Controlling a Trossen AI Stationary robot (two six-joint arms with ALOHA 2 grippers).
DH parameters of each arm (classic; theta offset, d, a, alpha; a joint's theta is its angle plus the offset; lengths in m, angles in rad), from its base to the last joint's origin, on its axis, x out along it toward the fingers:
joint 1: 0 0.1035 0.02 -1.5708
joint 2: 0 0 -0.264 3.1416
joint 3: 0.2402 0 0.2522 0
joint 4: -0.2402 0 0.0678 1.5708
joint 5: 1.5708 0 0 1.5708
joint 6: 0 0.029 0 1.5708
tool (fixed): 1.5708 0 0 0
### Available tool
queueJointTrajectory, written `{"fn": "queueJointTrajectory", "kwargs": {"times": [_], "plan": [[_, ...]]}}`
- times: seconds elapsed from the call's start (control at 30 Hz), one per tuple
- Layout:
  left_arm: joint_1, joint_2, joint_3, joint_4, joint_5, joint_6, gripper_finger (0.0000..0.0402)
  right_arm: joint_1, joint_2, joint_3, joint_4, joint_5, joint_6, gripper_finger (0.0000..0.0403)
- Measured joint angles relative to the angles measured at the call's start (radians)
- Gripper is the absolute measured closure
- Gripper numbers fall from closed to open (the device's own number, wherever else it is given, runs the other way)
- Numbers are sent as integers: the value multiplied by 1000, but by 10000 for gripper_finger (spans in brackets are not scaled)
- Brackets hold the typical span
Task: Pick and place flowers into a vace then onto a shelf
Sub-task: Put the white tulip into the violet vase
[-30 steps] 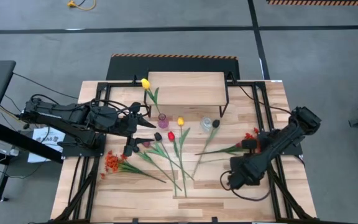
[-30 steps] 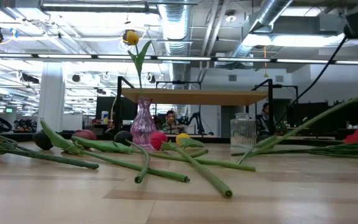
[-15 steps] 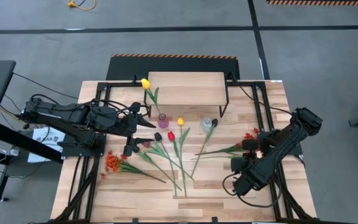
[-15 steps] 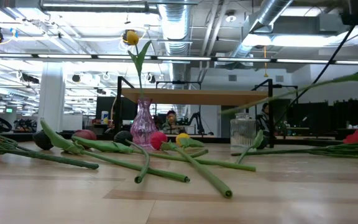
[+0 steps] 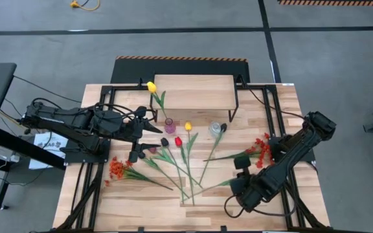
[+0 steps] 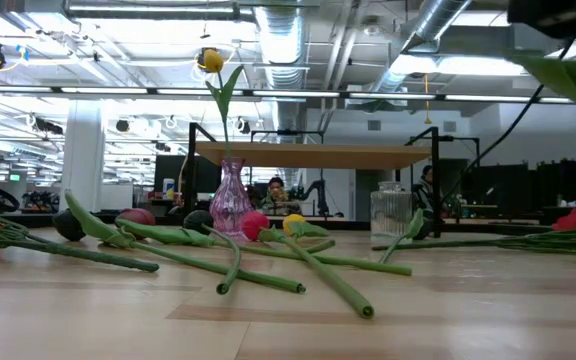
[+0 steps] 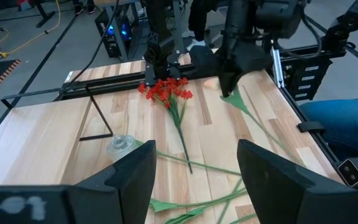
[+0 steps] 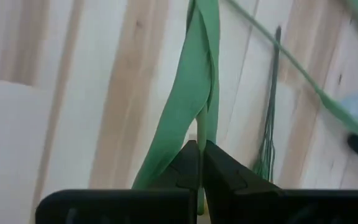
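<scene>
My right gripper (image 5: 234,184) hovers above the table's near right part, shut on a long green stem with a leaf (image 8: 191,93); the flower's head is out of sight. Its blurred leaf (image 6: 558,72) shows high in the low view. Several tulips (image 5: 177,158) and an orange-red spray (image 5: 116,168) lie flat on the planks. A red spray (image 5: 260,147) lies beside the right arm. A yellow tulip (image 5: 151,86) stands in the purple vase (image 5: 169,125). The clear vase (image 5: 215,128) stands in front of the shelf (image 5: 193,92). My left gripper (image 7: 194,186) waits open at the left. My right gripper pinches the green stem (image 8: 202,127) between its two fingers, beside the base of the long leaf. The stem runs along the fingers and onward past their tips. In the left wrist view the stem and leaf (image 7: 244,106) hang slanting below the gripper, lifted clear of the table.
Black frame rails (image 5: 277,116) run along both sides of the table. The shelf's thin black legs (image 5: 233,107) stand near the clear vase. Bare planks (image 5: 147,207) lie along the near edge. People and desks show in the room beyond the table.
My right gripper has moved toward the table's near edge while staying shut on the stem. The flower, first slanting up from the table, is now lifted clear, and its leaf has risen to the top of the low view.
</scene>
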Motion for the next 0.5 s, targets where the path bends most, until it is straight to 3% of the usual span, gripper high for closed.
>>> {"fn": "queueJointTrajectory", "kwargs": {"times": [0.13, 0.3, 0.5], "plan": [[0, 0, 0, 0, 0, 0, 187, 0, -37, 0, -19, 73, -2, 400], [0, 0, 0, 0, 0, 0, 187, -1, -55, 0, -102, 255, -13, 397], [0, 0, 0, 0, 0, 0, 187, -21, -52, 0, -250, 397, -210, 389]]}}
